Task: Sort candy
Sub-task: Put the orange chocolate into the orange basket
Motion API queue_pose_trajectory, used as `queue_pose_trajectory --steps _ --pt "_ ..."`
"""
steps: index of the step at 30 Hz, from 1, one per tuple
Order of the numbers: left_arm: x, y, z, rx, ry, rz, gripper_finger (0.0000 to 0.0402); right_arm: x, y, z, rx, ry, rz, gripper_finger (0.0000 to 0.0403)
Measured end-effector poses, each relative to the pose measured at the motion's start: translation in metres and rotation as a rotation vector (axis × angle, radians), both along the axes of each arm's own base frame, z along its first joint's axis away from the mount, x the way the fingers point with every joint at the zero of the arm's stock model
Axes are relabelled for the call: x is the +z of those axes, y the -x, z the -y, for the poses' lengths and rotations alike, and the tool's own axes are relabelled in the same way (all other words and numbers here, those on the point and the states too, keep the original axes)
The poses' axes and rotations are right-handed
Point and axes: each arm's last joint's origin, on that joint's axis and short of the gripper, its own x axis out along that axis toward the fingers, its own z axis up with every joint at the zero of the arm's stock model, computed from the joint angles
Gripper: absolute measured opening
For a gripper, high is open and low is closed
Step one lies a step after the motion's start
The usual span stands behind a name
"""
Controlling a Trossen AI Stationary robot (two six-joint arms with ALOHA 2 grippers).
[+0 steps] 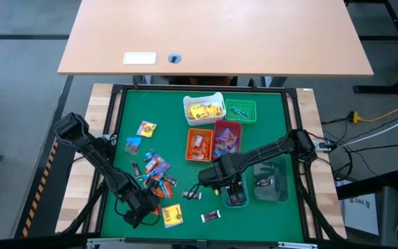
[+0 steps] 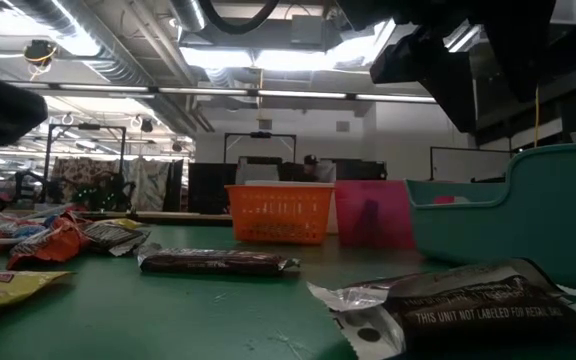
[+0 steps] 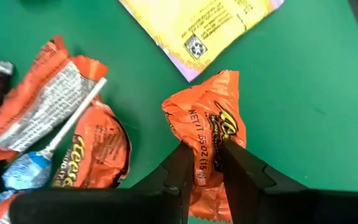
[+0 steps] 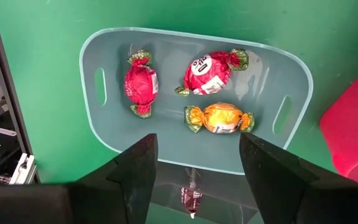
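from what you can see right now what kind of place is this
Probably a robotics lab or open workshop. The low view shows exposed ceiling ducts and strip lights with desks and monitors behind; the high view shows a green work mat in a framed rig, loose cables beside it.

dark wrapper (image 2: 468,305) reads "this unit not labeled for retail sale".

My workplace is an open-plan robotics lab: exposed ceiling ducts (image 2: 118,40), fluorescent strip lights (image 2: 258,58), dark monitors (image 2: 218,188), and floor cables (image 1: 372,121) beside my green table (image 1: 275,124).
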Motion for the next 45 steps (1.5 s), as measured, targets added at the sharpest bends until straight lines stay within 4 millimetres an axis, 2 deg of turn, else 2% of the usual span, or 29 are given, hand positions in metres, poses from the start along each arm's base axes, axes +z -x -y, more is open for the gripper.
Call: queue_pose_trajectory --steps 7,14,17,22,27,36,45 --pt "0.015 -0.016 -0.001 0.053 0.014 0.083 0.0064 0.000 0.000 0.000 0.000 -0.001 0.000 0.0225" --pt "0.030 -0.041 -0.017 0.155 -0.099 0.230 0.0064 0.000 0.000 0.000 0.000 -0.001 0.001 0.0225" --pt "0.037 -0.053 -0.030 0.240 -0.182 0.309 0.0064 0.000 0.000 0.000 0.000 -0.001 0.000 0.0225" --pt "0.042 -0.071 -0.052 0.249 -0.341 0.409 0.0064 0.000 0.000 0.000 0.000 -0.001 0.001 0.0225" --pt "0.049 -0.093 -0.085 0.311 -0.466 0.498 0.0064 0.000 0.000 0.000 -0.013 -0.005 -0.003 0.0225" --pt "0.060 -0.121 -0.138 0.449 -0.371 0.591 0.0065 0.000 0.000 -0.001 -0.119 0.012 -0.017 0.0225" --pt "0.058 -0.126 -0.165 0.466 -0.316 0.557 0.0070 0.000 0.001 -0.003 -0.139 0.017 -0.020 0.0225"
